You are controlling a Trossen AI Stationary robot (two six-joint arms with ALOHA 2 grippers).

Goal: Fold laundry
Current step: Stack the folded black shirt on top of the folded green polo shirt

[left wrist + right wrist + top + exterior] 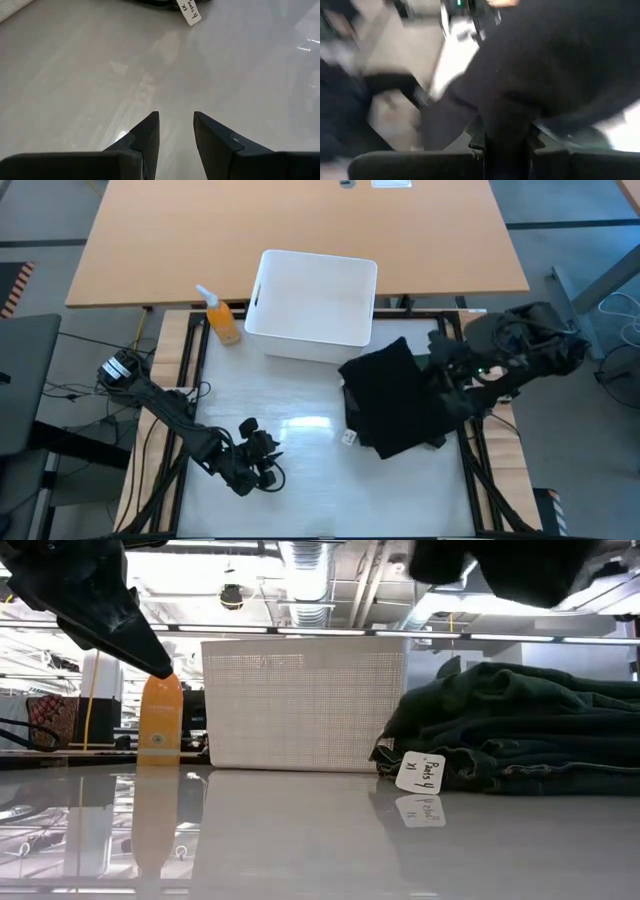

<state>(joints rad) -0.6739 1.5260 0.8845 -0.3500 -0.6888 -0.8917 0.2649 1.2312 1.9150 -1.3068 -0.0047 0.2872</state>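
My right gripper (504, 134) is raised high over the table's right side and is shut on a black garment (385, 395), which spreads below it and hides much of the table there. In the low view only the garment's lower edge (510, 565) shows at the top. A dark green pile of laundry (520, 730) with a white tag (420, 772) lies on the table beneath it. My left gripper (176, 125) hovers open over the bare tabletop at the near left (262, 465), with nothing between its fingers. My right gripper pinches a bunched fold of the black garment (506, 117) between its two fingers. The cloth is lifted clear of the table and hangs slack below and in front of the fingers. Which part of the garment this is I cannot tell.
A white rectangular bin (312, 305) stands at the table's far middle, with an orange bottle (222, 320) to its left. The glossy white tabletop (300, 430) lies between the arms. A wooden desk (300, 230) stands beyond the far edge.
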